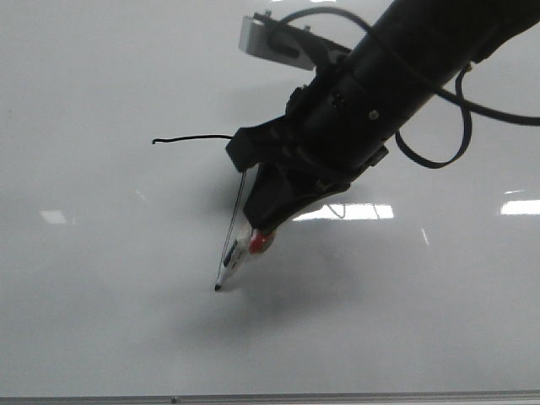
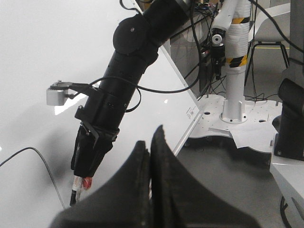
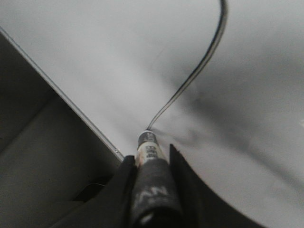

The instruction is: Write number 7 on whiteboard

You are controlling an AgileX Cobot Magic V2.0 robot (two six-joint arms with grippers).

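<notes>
Glossy whiteboard; my right gripper, jaws pinching marker, tip ending number 7; left gripper jaws pressed together; risk: overrun lengthens downstroke.

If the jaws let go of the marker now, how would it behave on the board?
The marker looks round and slim, so it would probably roll. The whiteboard is glossy, so it may slide too. It seems stiff and light: the right gripper holds it straight by one end.

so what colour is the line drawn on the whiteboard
Black, thin; the number 7 shows best in the front view on the pale whiteboard.
</notes>
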